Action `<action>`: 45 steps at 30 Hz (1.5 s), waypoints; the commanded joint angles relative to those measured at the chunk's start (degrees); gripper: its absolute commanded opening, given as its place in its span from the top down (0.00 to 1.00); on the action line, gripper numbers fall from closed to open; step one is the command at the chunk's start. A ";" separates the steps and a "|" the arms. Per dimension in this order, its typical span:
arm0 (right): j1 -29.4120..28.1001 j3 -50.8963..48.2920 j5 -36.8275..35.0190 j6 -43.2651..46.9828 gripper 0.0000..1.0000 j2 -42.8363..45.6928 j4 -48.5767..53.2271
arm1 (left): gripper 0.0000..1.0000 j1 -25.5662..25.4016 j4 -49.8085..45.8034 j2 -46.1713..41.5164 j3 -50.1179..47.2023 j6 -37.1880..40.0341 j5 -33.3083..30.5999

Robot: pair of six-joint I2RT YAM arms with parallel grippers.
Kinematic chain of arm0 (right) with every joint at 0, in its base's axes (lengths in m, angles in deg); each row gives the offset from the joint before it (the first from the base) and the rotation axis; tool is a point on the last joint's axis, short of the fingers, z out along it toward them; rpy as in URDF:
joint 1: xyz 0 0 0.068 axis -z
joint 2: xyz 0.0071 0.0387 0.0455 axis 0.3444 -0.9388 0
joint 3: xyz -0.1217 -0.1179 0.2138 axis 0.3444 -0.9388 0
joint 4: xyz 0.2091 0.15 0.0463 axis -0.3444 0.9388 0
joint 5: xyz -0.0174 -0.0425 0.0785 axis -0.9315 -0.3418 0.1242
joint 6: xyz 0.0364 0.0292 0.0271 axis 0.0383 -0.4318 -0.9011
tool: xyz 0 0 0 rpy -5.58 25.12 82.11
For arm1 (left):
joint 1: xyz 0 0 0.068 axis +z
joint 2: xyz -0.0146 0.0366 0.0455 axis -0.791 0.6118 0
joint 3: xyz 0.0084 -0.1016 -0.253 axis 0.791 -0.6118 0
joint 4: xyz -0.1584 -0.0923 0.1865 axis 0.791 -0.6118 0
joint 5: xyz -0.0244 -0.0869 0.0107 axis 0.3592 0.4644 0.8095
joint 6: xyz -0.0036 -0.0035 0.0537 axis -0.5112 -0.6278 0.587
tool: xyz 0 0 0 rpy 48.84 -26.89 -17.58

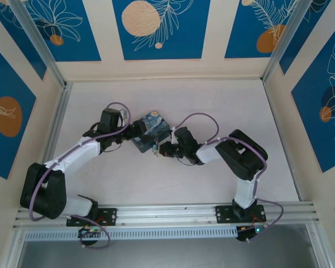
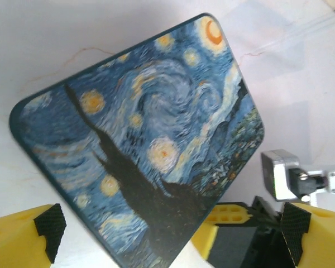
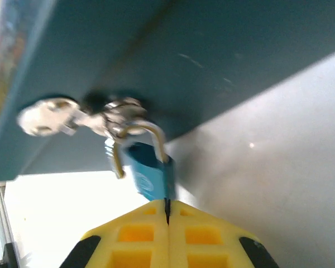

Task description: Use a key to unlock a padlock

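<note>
Padlock [image 3: 151,174] is hanging from the hasp [image 3: 109,120] on the side of the Starry Night box [image 2: 151,139], shackle [image 3: 138,133] released. Right gripper [image 3: 167,220] is pinching fully closed just under its base, probably on the key, hidden in the pinch. Left gripper [image 2: 170,231] is hovering above the box, jaws wide. Taking the padlock off the hasp is probably remaining.

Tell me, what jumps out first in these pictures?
The swirly starry-night box sits in the middle of the table. A tiny teal padlock hangs from the metal latch on its side, and the right gripper is shut just below it.
</note>
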 commanded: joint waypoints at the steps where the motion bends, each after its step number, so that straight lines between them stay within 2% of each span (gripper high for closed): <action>1: 0.92 -2.18 1.24 -2.41 1.00 -0.55 -1.76 | 0.00 0.49 -6.14 0.44 0.92 4.80 -5.51; 8: 1.57 -3.41 3.16 -4.63 1.00 -0.65 -5.43 | 0.00 0.19 -5.94 2.50 -0.47 6.31 -8.16; 11: 1.29 -3.14 2.71 -3.53 0.80 -0.33 -4.75 | 0.00 0.21 -5.68 2.56 -0.48 6.45 -8.07; 12: 1.29 -2.79 2.78 -3.24 0.79 -0.54 -4.52 | 0.00 0.21 -5.68 2.45 -0.48 6.40 -7.98; 34: -0.46 2.66 1.00 -3.82 0.74 -7.05 -4.59 | 0.00 0.21 -2.41 3.72 -2.28 5.19 -5.21; 38: -0.92 2.91 0.58 -3.28 0.71 -7.37 -4.17 | 0.00 0.21 -1.93 3.90 -2.58 4.90 -4.84; 45: -2.19 3.02 -3.02 -2.10 0.71 -7.46 -1.85 | 0.00 0.21 -1.21 4.07 -2.85 4.38 -4.29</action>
